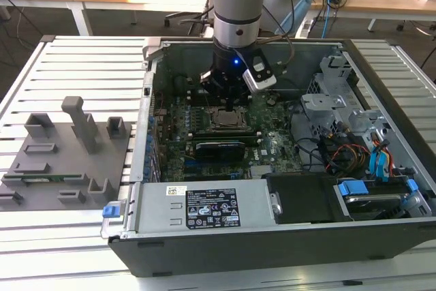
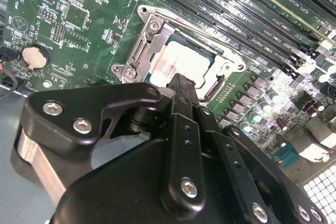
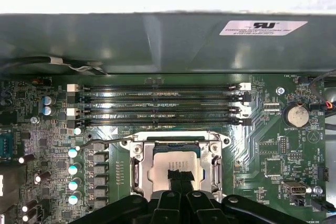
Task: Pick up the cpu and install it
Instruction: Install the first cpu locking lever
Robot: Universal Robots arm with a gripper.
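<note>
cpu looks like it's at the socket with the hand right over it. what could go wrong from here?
1. The cpu lies within the socket frame, but whether it sits flat cannot be told; if tilted, pressing could bend contacts.
2. The hand is right on the chip; any sideways drag could shift it.
3. The socket lever and memory slots lie close by, so the wide linkage could catch them.

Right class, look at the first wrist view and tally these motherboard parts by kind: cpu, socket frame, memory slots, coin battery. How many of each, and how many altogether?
cpu: 1
socket frame: 1
memory slots: 4
coin battery: 1
Total: 7
</note>
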